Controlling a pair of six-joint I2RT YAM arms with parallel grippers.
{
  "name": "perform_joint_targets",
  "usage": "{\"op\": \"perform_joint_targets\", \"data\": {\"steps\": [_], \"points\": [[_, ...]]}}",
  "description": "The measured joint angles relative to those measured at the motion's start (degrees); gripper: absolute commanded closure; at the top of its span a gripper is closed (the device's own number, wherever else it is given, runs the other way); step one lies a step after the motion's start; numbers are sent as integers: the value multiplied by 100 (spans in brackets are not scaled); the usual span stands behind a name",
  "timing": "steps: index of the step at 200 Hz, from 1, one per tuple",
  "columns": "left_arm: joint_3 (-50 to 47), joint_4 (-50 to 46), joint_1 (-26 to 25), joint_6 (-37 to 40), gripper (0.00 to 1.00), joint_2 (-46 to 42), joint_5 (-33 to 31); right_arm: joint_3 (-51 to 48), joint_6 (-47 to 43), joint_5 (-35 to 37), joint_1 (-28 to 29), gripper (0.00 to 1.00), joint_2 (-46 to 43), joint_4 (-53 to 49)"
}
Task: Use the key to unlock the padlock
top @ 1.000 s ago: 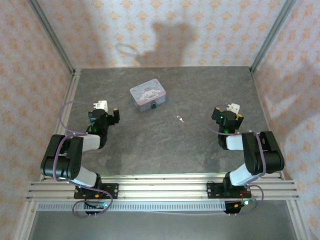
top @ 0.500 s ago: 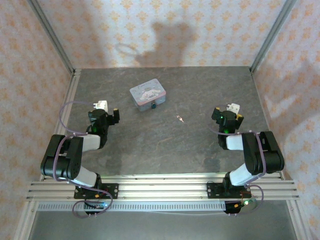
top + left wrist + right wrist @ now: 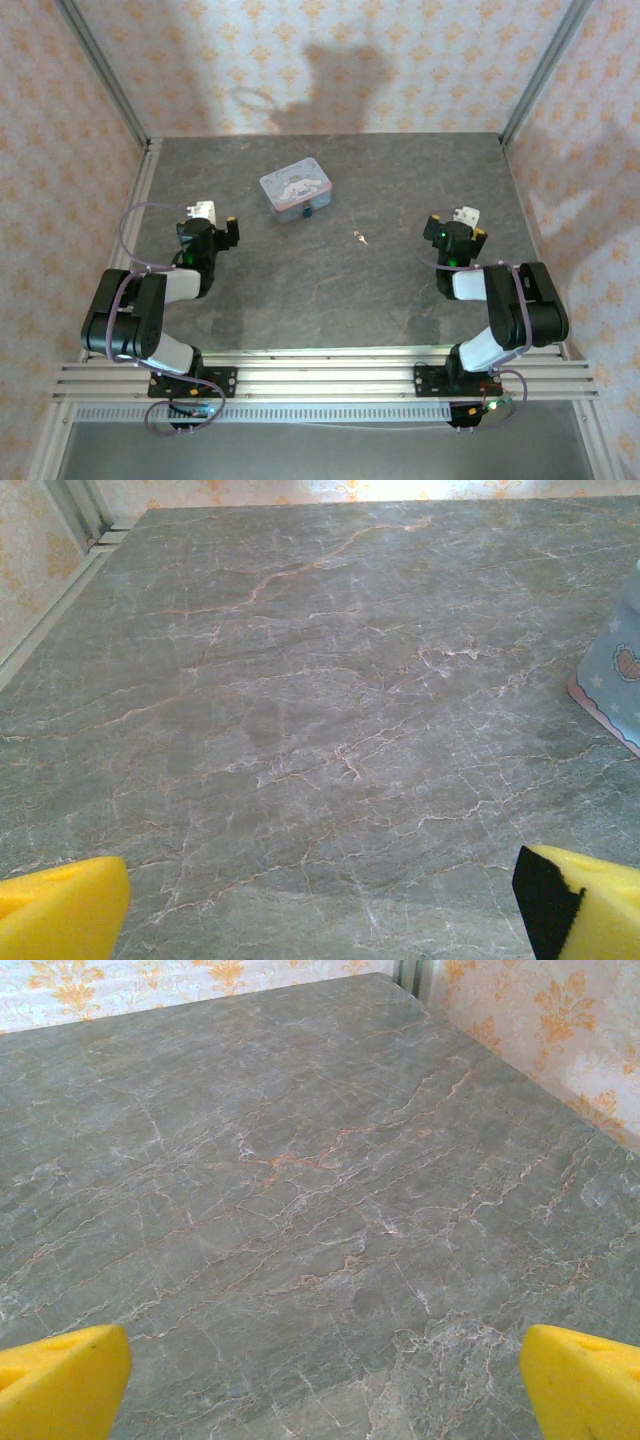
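You see a grey marbled table between walls with orange-flower paper. The pale blue tin lies at 11 o'clock from the table's middle, and the padlock sits against its 5 o'clock edge. The key lies flat at 4 o'clock from the padlock, apart from it. Your left gripper and right gripper both stand wide open and hold nothing.

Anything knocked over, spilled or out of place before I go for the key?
Nothing stands out. The tin sits flat with the padlock at its near edge, the key lies alone on the table to its right, and the left gripper and right gripper are open, empty.
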Motion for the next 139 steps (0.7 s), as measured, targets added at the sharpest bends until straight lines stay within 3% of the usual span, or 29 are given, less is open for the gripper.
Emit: {"op": "perform_joint_targets", "data": {"steps": [22,52,86,108,139], "points": [[0,0,0,-2,0,0,2,70,-92,-326,-9,14,-127,-354],[22,-103,0,2,0,-7,72,1139,-94,-850,-9,20,-542,-2118],[903,-1652,-2,-72,2,-245,289,2509,356,-1456,-7,30,-614,-3508],[1421,-2389,-181,-157,4,-627,339,3292,800,-1827,105,38,-219,-4465],[1731,-3272,-704,-474,18,-1067,590,4444,1069,-2223,732,40,946,-5692]]}}
